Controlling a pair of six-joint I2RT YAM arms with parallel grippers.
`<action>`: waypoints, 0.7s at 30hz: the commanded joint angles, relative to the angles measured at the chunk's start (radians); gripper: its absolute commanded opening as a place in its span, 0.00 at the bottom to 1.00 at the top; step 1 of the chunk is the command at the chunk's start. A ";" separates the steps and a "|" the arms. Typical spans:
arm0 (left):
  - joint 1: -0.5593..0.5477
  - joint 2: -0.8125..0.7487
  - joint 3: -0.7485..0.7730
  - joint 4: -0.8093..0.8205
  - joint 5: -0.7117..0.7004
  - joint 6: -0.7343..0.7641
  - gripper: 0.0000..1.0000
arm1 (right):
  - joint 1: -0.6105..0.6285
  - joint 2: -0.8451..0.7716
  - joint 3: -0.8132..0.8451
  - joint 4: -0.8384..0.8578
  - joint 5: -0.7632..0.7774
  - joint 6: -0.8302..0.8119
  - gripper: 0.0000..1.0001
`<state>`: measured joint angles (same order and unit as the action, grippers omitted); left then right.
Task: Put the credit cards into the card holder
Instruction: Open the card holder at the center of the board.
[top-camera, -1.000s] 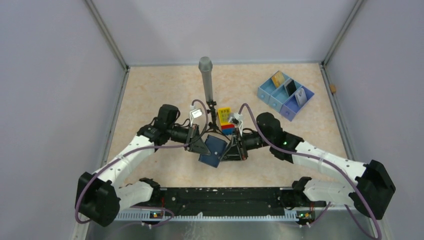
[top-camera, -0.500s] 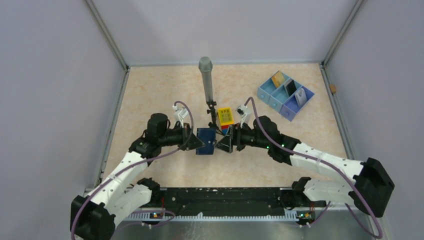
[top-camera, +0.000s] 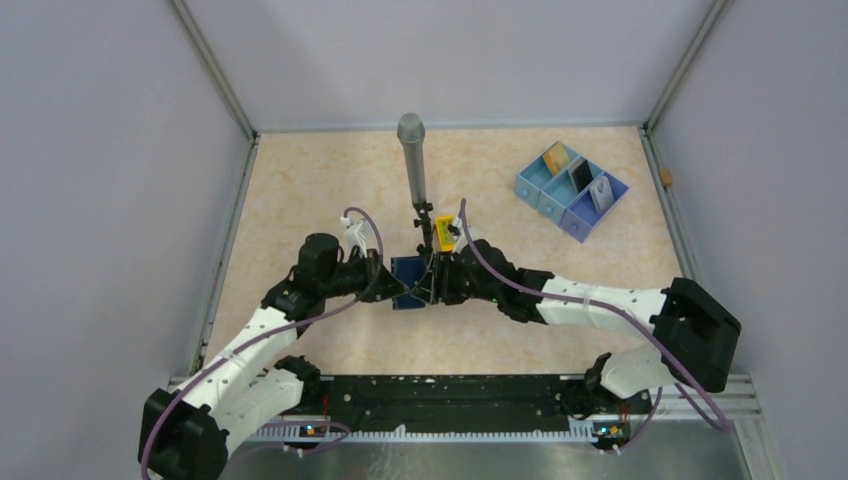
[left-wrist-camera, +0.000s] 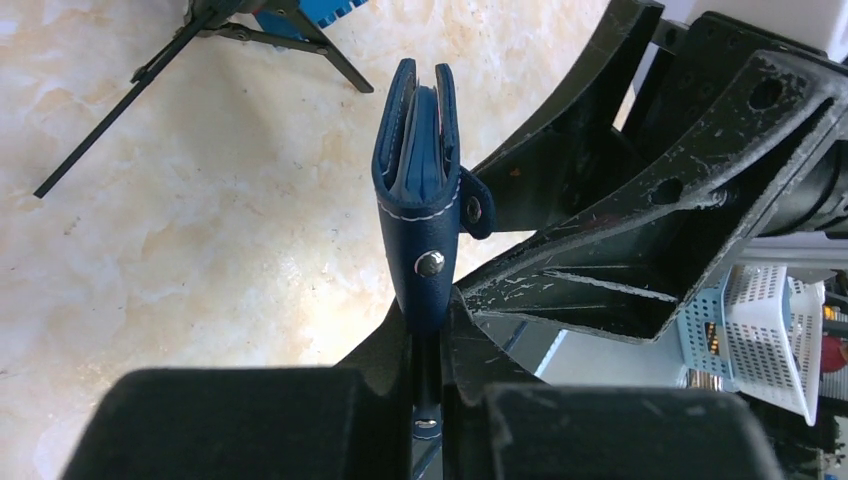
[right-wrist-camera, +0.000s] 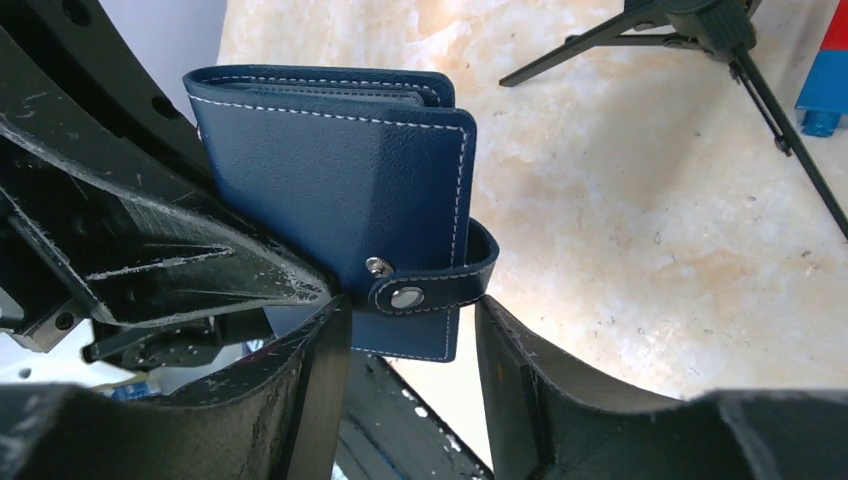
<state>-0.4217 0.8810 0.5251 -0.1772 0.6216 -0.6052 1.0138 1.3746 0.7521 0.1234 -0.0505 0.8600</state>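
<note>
L claw (left-wrist-camera: 428, 330) is pressed together on one end of the card holder (right-wrist-camera: 330, 170), pinching both leaves at once. The navy wallet sticks straight out past its fingertips, folded, and appears to be clear of the tabletop. Seen edge-on from that wrist, the leaves gape a little at the end farthest from the claw.

Snap tab (right-wrist-camera: 425, 292) looks undone: the stud on the cover sits bare just beside the tab's button. I can't be sure, though.

R claw (right-wrist-camera: 412, 330) is spread and pinching nothing. Its fingers straddle the tab corner, w/ the tab right between them.

Step in hand, I'd say: get the wallet open. To do it well:
- R should close on the tab or front cover only, not the whole thickness, then peel it away from L.
- L's pinch on both leaves may stop it opening far, so it'll prob need a regrip on the back leaf alone.
- Pull gently, or the holder may twist out of L's fingers.

Just beyond R claw are the brick block (top-camera: 447, 232) and tripod stand (top-camera: 411, 150), so keep the swing short.

The credit cards, gold (top-camera: 558, 157), dark (top-camera: 580, 176) and pale (top-camera: 601, 195), sit well apart from both claws. They're off to R claw's right, one per compartment of the pale blue tray (top-camera: 543, 203).
</note>
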 joint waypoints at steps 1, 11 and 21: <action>-0.006 -0.006 -0.009 0.055 -0.018 -0.014 0.00 | 0.041 0.006 0.097 -0.040 0.137 0.011 0.48; -0.009 0.004 -0.015 0.073 -0.008 -0.030 0.00 | 0.056 0.034 0.174 -0.226 0.303 -0.008 0.47; -0.009 0.012 -0.027 0.064 -0.045 -0.042 0.00 | 0.063 0.052 0.179 -0.297 0.331 -0.007 0.25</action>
<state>-0.4263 0.8841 0.4988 -0.1696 0.5953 -0.6308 1.0595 1.4288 0.9058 -0.1341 0.2459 0.8566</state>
